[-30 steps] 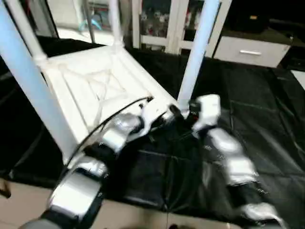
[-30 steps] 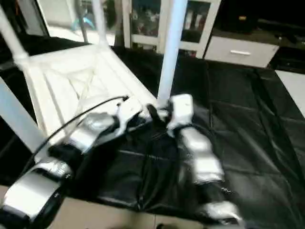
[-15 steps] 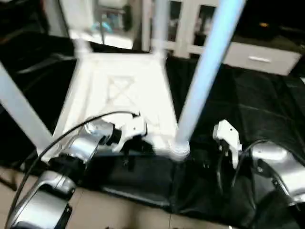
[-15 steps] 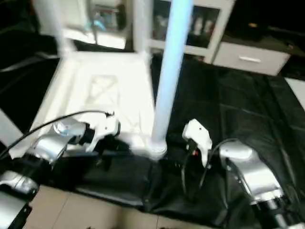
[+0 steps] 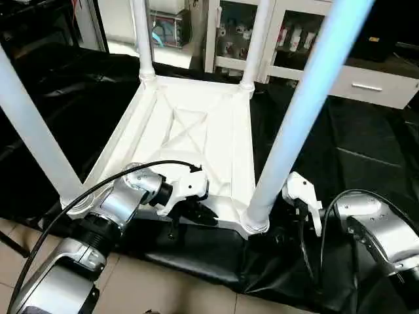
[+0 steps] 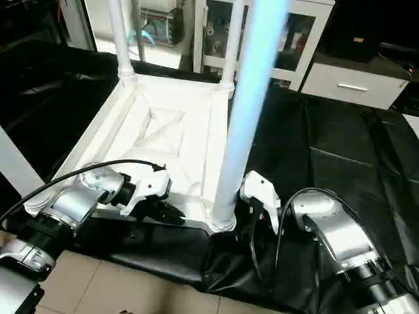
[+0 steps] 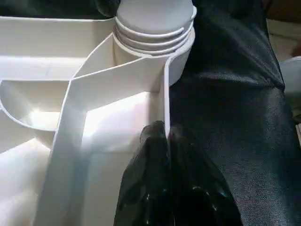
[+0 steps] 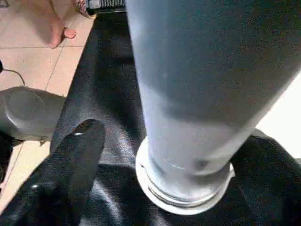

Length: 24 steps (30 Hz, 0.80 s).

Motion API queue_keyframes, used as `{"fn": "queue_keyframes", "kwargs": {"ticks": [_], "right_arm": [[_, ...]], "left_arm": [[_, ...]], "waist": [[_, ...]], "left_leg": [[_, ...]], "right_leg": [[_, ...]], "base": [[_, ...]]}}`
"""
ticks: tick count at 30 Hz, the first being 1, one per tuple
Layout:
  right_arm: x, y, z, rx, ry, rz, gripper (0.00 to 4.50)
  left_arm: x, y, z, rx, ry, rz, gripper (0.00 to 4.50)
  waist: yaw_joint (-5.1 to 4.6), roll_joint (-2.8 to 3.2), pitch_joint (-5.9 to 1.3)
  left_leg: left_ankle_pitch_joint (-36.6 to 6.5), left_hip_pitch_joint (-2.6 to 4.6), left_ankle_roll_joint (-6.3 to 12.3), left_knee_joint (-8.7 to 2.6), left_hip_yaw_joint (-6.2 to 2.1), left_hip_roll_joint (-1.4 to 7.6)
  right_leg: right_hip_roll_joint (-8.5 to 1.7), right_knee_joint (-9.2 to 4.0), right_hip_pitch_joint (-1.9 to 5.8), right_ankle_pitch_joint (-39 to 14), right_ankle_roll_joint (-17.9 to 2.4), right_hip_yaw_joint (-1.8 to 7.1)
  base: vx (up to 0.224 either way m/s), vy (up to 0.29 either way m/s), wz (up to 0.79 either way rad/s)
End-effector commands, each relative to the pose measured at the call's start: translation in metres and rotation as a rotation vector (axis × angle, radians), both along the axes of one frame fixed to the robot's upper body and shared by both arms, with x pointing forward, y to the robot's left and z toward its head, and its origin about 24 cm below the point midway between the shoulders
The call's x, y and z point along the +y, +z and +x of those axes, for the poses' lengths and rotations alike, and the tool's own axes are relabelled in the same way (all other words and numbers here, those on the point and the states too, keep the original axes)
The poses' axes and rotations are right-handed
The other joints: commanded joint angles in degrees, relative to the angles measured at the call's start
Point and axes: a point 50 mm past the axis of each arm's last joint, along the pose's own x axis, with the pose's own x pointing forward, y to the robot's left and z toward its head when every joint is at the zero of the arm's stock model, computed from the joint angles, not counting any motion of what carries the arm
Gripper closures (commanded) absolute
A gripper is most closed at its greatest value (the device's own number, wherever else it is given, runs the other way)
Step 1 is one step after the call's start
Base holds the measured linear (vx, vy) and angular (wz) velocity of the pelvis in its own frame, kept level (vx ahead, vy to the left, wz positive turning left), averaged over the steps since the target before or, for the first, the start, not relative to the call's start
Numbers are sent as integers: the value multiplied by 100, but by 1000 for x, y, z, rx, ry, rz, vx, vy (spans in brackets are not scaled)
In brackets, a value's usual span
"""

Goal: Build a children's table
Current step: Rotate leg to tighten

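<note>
Since half a second ago the tabletop (image 5: 196,140) has turned, its far end swinging to the right, still upside down on the black sheet (image 5: 366,157), and the left gripper (image 7: 165,136) has stayed at its near rim. The right gripper (image 8: 155,155) has closed in on the near-right leg (image 5: 298,114), from a clear gap away to straddling its base.

Four legs stand upright in the tabletop's corner sockets: the near-right one, the near-left leg (image 5: 33,131), the far-left leg (image 5: 141,36) and the far-right leg (image 5: 255,39). There is one tabletop, its X-ribbed underside facing up.

The left jaws are pinching the tabletop's thin near wall, close to the near-right socket. The right jaws are spread, one finger (image 8: 75,160) on each side of that leg's ribbed foot, not pressing it.
</note>
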Motion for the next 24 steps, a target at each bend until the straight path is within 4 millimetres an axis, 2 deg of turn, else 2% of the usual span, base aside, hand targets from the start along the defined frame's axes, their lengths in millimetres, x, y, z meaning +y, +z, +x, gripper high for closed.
{"fn": "queue_keyframes", "kwargs": {"ticks": [1, 6, 7, 10, 17, 18, 19, 20, 22, 23, 24], "right_arm": [[3, -2, -3, 14, 40, -18, 71], [-1, -6, 0, 12, 34, -44, 114], [-2, -8, 0, 15, 39, -55, 128], [-4, -11, -1, 17, 54, -81, 147], [-4, -19, -1, 29, 64, -108, 208], [-5, -20, -1, 30, 64, -110, 208], [-5, -21, -1, 32, 65, -113, 222], [-6, -22, -1, 33, 65, -115, 222], [-6, -22, -1, 34, 64, -116, 232], [-7, -24, -1, 37, 62, -119, 236], [-7, -25, -1, 37, 61, -119, 238]], "left_arm": [[-6, -12, -9, 39, -62, 61, 450], [-7, -13, -10, 42, -65, 63, 450], [-8, -14, -10, 46, -68, 61, 450], [-9, -14, -11, 49, -70, 58, 450], [-7, -15, -14, 51, -63, 61, 450], [-7, -15, -14, 51, -62, 61, 450], [-7, -16, -14, 52, -61, 62, 450], [-7, -16, -14, 53, -59, 62, 450], [-7, -17, -15, 54, -58, 62, 450], [-9, -19, -15, 56, -55, 65, 450], [-10, -19, -15, 56, -55, 65, 450]], "waist": [[-31, -4, -375], [-30, 17, -369], [-27, 0, -354], [-24, 12, -344], [-34, -64, -361], [-38, -56, -358], [-41, -74, -359], [-33, -53, -359], [-39, -63, -361], [-40, -47, -340], [-40, -67, -340]], "left_leg": [[-1101, 7, 275, -410, 37, 97], [-1153, 13, 284, -411, 40, 99], [-1323, 13, 249, -424, 36, 100], [-1497, 38, 189, -441, 24, 110], [-1292, 14, 249, -430, 19, 113], [-1295, 12, 257, -433, 19, 110], [-1303, 11, 263, -429, 23, 109], [-1313, 15, 260, -433, 17, 111], [-1357, 16, 244, -432, 19, 109], [-1420, 8, 239, -445, 17, 107], [-1497, 17, 225, -448, 16, 107]], "right_leg": [[-115, -227, 360, -952, -1393, 175], [-119, -240, 354, -1020, -1427, 169], [-123, -269, 359, -1281, -1369, 165], [-134, -302, 347, -1565, -1287, 164], [-136, -270, 359, -1437, -1263, 163], [-134, -274, 359, -1458, -1256, 163], [-134, -279, 357, -1479, -1249, 163], [-136, -278, 356, -1506, -1240, 163], [-135, -286, 353, -1532, -1229, 162], [-129, -302, 343, -1566, -1214, 163], [-128, -311, 341, -1637, -1194, 159]], "base": [[0, 0, 0], [0, 0, 0], [0, 0, 0], [0, 0, 0], [0, 0, 0], [0, 0, 0], [0, 0, 0], [0, 0, 0], [0, 0, 0], [0, 0, 0], [0, 0, 0]]}}
